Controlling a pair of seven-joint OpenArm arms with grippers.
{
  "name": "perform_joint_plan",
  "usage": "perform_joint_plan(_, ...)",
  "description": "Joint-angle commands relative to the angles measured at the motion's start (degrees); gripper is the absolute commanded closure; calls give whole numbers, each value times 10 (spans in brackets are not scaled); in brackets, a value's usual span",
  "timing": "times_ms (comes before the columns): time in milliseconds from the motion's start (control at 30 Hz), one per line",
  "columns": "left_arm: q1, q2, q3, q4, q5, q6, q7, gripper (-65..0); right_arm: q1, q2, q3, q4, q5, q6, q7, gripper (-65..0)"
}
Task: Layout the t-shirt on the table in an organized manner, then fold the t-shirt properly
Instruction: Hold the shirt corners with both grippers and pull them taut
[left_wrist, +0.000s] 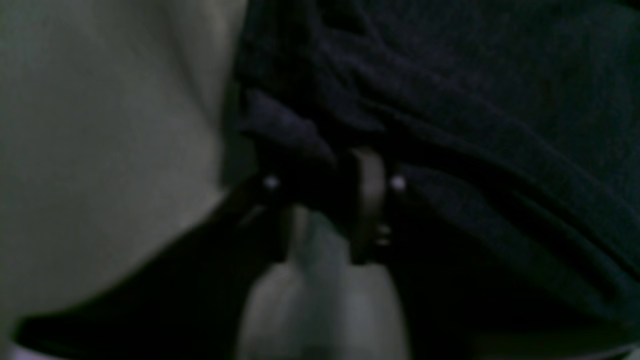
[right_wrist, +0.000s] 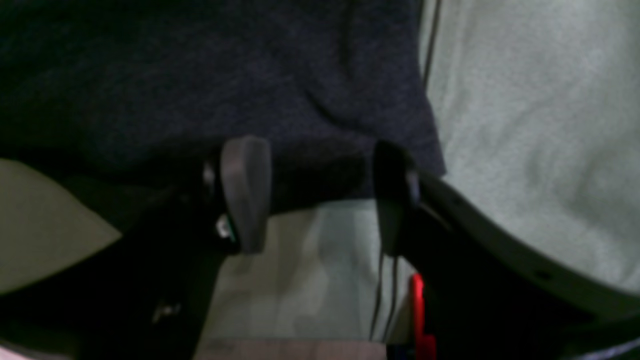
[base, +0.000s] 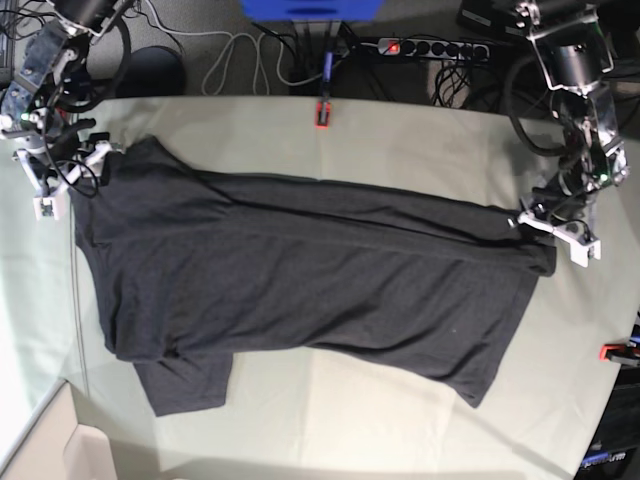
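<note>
The charcoal t-shirt lies spread across the pale grey-green table, plain side up, with one sleeve folded near the front left. My left gripper sits at the shirt's right corner. In the left wrist view its jaws are nearly together, with a bunched fold of the dark t-shirt pinched between them over the table. My right gripper is at the shirt's far left edge. There it stands open, fingers wide apart, with the t-shirt's edge lying between them on the table.
A red clamp grips the table's far edge and another sits at the right edge; a red clamp also shows below my right gripper. A power strip and cables lie behind the table.
</note>
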Motion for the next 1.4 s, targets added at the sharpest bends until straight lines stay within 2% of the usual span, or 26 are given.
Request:
perform_joint_plan(0, -9, -9, -2, 7, -5, -2, -7, -40, 6, 7, 1, 9, 8, 0, 10, -331)
perform_joint_plan(33, -10, -9, -2, 7, -5, 0, -7, 0, 6, 7, 1, 9, 8, 0, 10, -331)
perform_joint_plan(100, -10, -9, -2, 7, -5, -2, -6, -14, 6, 7, 1, 9, 8, 0, 10, -331)
perform_joint_plan(200, -7, -9, -3, 24, -11, -2, -1, 0, 6, 8, 1, 9, 8, 0, 10, -331)
perform_joint_plan(433, 66, -2, -4, 161, -12, 2, 0, -1, 2, 9, 3, 14, 8, 0, 10, -337)
perform_joint_plan(567, 106, 10, -29, 219, -12, 0, 0, -1, 3, 6, 41, 13, 8, 0, 9, -337)
perform_joint_plan(733, 114, 24, -65, 220, -11, -2, 0, -1, 6, 11, 47, -21, 8, 0, 10, -337)
perform_joint_plan(967, 114, 24, -68, 220, -10, -2, 0, -1, 34, 35, 48, -95, 8, 0, 11, -337)
perform_joint_plan(1133, 114, 24, -68, 219, -10, -2, 0, -1, 33, 36, 48, -95, 8, 0, 11, -328)
perform_joint_plan(1200, 114, 24, -67, 212, -11, -2, 0, -1, 31, 36, 48, -95, 8, 0, 11, -287)
perform_joint_plan(1233, 114, 24, -67, 207, -11, -2, 0, -1, 30, 36, 48, -95, 8, 0, 11, -246)
perform_joint_plan(1267, 114, 24, -67, 203, -11, -2, 0, -1, 30, 36, 48, -94, 8, 0, 11, -200)
perform_joint_plan(1367, 113, 24, -68, 189, -11, -2, 0, -1, 30, 36, 48, -93, 9, 0, 11, -6)
